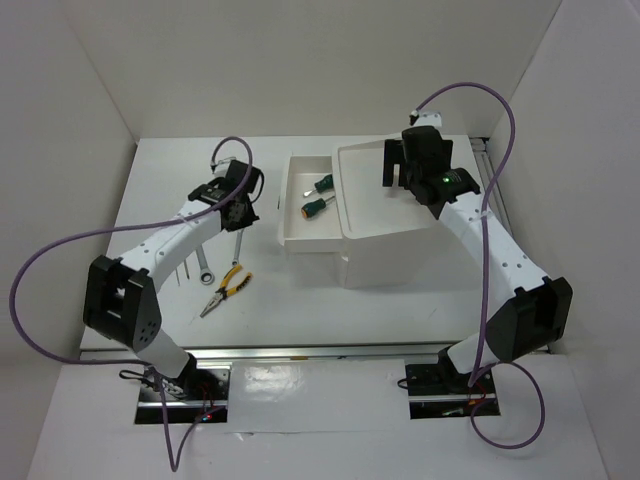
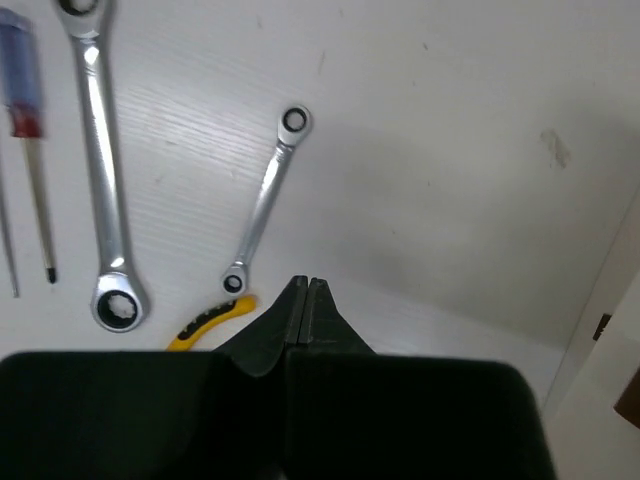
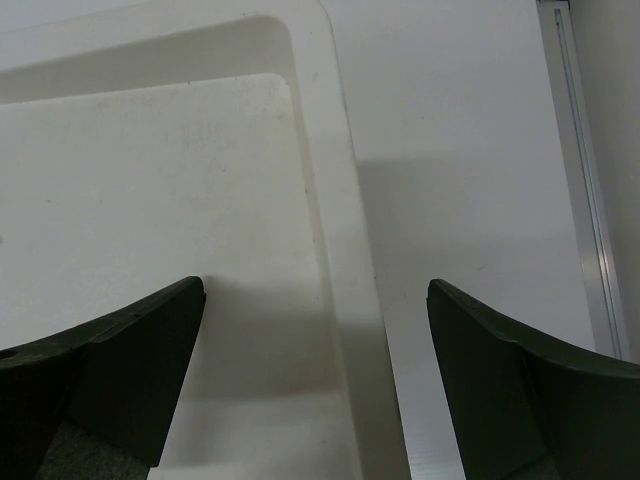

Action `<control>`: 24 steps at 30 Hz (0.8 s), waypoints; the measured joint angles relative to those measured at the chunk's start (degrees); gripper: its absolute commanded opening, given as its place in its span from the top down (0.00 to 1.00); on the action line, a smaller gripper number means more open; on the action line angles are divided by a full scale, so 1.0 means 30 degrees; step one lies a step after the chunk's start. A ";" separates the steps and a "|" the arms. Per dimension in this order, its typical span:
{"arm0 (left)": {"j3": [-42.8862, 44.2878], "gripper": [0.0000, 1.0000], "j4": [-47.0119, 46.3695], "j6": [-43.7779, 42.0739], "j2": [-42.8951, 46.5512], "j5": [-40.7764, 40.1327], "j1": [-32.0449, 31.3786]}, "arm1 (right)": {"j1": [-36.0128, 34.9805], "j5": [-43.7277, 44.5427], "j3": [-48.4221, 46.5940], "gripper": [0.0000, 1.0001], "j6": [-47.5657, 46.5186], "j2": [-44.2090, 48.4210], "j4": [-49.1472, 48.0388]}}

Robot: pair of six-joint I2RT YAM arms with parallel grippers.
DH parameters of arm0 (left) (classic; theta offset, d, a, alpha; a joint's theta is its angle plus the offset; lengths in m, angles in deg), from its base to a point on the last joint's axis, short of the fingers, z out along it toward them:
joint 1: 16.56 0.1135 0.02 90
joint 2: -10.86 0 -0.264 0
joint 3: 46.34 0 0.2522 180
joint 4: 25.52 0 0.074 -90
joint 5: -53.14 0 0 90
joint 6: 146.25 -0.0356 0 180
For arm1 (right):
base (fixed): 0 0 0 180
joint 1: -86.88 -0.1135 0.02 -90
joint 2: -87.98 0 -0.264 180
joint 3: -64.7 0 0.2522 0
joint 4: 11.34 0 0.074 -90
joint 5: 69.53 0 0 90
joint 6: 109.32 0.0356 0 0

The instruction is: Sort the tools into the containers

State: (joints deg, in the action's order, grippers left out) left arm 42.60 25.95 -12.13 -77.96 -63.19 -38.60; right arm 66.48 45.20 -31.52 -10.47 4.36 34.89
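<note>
We're somewhere in the middle of the sorting. The two green screwdrivers [image 1: 319, 205] are lying in the pulled-out drawer [image 1: 288, 200], just left of centre in the overhead view, and that's the only container we can see anything in. The top tray [image 1: 380, 215] of the white box [image 1: 395, 260] shows nothing inside wherever the arm isn't covering it.

Everything else is out on the bench [image 1: 160, 180], lower left of the overhead view. That's the pliers [image 1: 225, 288], the big wrench [image 2: 105, 170], the small wrench [image 2: 262, 205] and a blue-and-red screwdriver [image 2: 22, 90] at the far left edge of the left wrist view. There's another thin shaft beside it that we can't identify.

The left hand [image 2: 305, 295] is pinched fully closed on nothing. It hangs above the bench, with the small wrench just up and left of its tips in its own camera. So we reckon the step in hand is going to the open drawer to push it shut. Next move as we see it: keep the fingers shut, get them against the front of the drawer, and push it in.

The right hand [image 3: 315, 290] is spread wide open and empty, hovering over the rim of the top tray, upper right of the overhead view. Looks parked to us.
</note>
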 measured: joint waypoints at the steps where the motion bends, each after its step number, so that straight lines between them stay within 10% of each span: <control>1: -0.0226 1.00 -0.0364 -0.0233 -0.0321 0.0474 -0.0073 | 0.0000 -0.0007 0.0000 0.01 0.0000 -0.0022 -0.0015; 12: 0.4765 1.00 -0.3934 -0.3366 -0.2368 0.3650 -0.2674 | 0.0000 -0.0022 -0.0146 0.01 -0.0058 -0.0313 -0.0248; 24: 0.5668 1.00 -0.3971 -0.2601 -0.3504 0.1056 -0.3876 | 0.0000 -0.0051 -0.0299 0.01 0.0102 -0.0306 0.0080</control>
State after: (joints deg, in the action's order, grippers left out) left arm 59.60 14.04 -19.94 -88.47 -60.02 -50.23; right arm 66.48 45.05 -32.42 -10.17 3.45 35.13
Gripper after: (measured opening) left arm 0.017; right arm 0.993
